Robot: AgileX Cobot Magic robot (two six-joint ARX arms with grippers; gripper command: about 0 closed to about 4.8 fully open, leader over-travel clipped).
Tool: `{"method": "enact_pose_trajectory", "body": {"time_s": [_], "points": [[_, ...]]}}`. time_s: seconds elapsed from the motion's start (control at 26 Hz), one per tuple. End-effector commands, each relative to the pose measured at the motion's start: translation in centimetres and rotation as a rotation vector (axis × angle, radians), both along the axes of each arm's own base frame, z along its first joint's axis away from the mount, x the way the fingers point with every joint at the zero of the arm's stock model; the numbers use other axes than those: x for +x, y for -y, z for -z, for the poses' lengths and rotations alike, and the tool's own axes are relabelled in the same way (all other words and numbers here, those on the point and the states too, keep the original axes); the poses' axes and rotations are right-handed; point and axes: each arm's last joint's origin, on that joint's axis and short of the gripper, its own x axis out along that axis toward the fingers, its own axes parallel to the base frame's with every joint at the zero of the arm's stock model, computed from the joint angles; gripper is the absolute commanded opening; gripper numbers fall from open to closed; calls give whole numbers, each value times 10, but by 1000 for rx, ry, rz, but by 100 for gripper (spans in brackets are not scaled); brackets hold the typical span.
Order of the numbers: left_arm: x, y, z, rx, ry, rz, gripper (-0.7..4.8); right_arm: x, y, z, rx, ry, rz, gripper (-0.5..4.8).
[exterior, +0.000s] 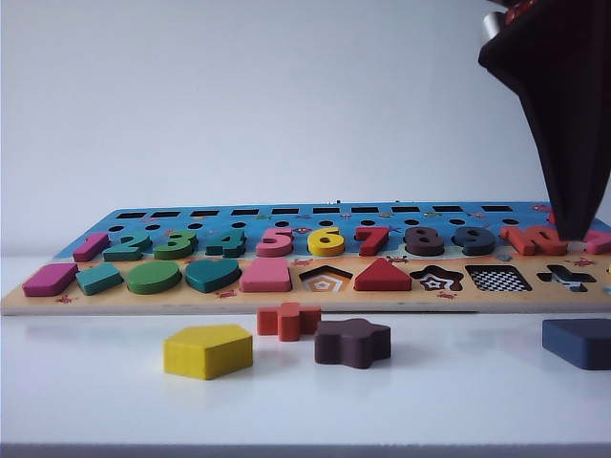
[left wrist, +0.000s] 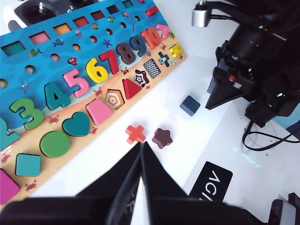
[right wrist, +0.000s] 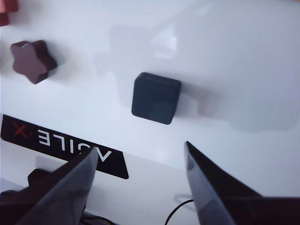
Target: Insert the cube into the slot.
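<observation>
White glossy table (exterior: 105, 401), plain pale wall behind. I read the scene from three feeds.

The cube (right wrist: 155, 97) lies flat on the bare table, in front of the board's right end in the exterior view, untouched. It is near the slot (exterior: 498, 278) but apart from it, off the board (exterior: 29, 301). The slot, a checkerboard square recess, sits in the front row between the star recess (exterior: 436, 279) and the cross recess (exterior: 565, 278), and it is unfilled.

My right gripper (right wrist: 140, 154) hangs above the table with its jaws spread wide, the cube lying beyond the tips in its wrist feed; nothing is between them. In the exterior view that arm shows as a dark wedge at upper right, its tip over the board's far right end.

My left gripper (left wrist: 141, 146) hovers over the table's near side, fingers pressed together at the tips, holding nothing.

Loose pieces left of the cube: dark brown star (exterior: 352, 342), red cross (exterior: 287, 320), then yellow pentagon (exterior: 207, 350). A black label (left wrist: 210, 182) lies on the table near the right gripper.
</observation>
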Motion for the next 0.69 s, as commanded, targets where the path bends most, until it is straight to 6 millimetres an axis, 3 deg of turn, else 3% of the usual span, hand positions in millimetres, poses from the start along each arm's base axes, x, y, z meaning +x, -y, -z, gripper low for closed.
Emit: {"method": "enact_pose_trajectory", "body": {"time_s": [0.04,0.35,0.54,0.69], "points": [[1,0,-1,-7,16,10,10,2,-6,3,-7,-2,13,299],[1,0,-1,-8,15,5,10,6,-14,10,-29,13,62,284],[1,0,-1,-7,12,5,10,7,-15,12,-62,22,78,344],[1,0,-1,-6,9,5,10,7,-17,14,-74,16,80,363]]}}
